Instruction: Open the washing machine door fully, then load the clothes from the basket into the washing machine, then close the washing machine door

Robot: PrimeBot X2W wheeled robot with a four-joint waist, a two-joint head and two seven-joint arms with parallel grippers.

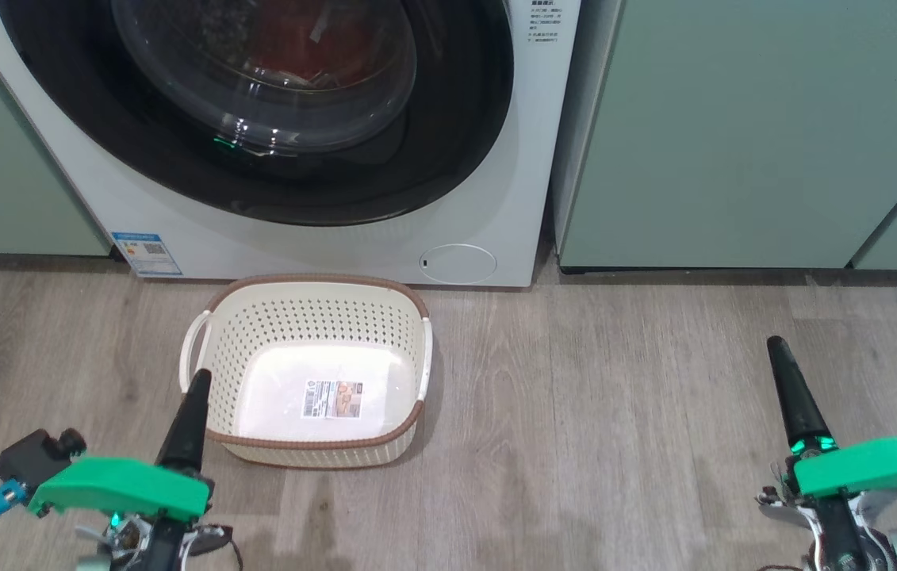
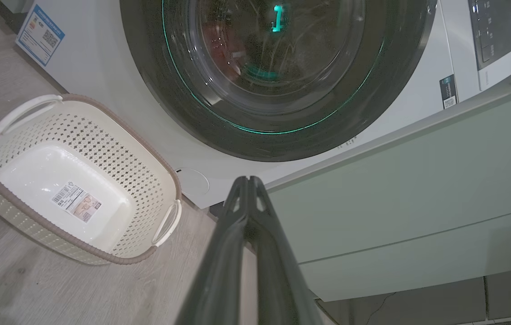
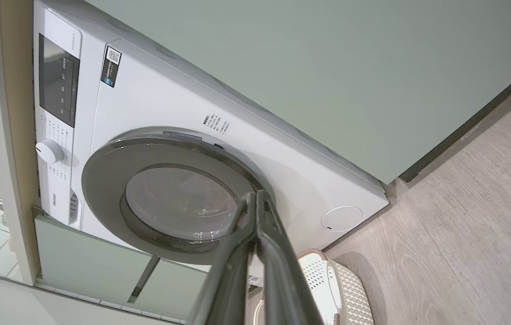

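Your left gripper [image 1: 200, 379] sits in front of the washing machine [image 1: 496, 182], towards its left side. Its two long dark fingers are pressed together on nothing, and I judge it parked out of the way. Directly before the machine stands the basket [image 1: 313, 279], a rounded rectangle of cream perforated plastic with a brown woven-look rim. It holds only its label sticker. Above it, the washing machine door [image 1: 448, 151] lies flush against the white front, with a glossy black ring around a bulging glass bowl. The clothes [image 1: 297, 36] show soft and red behind that glass, inside the drum, so the job looks unfinished to me. Right of the machine stand smooth pale green cabinets [image 1: 734, 135]. Before them your right gripper [image 1: 775, 346] is likewise closed and empty over the wood-grain floor [image 1: 615, 396].
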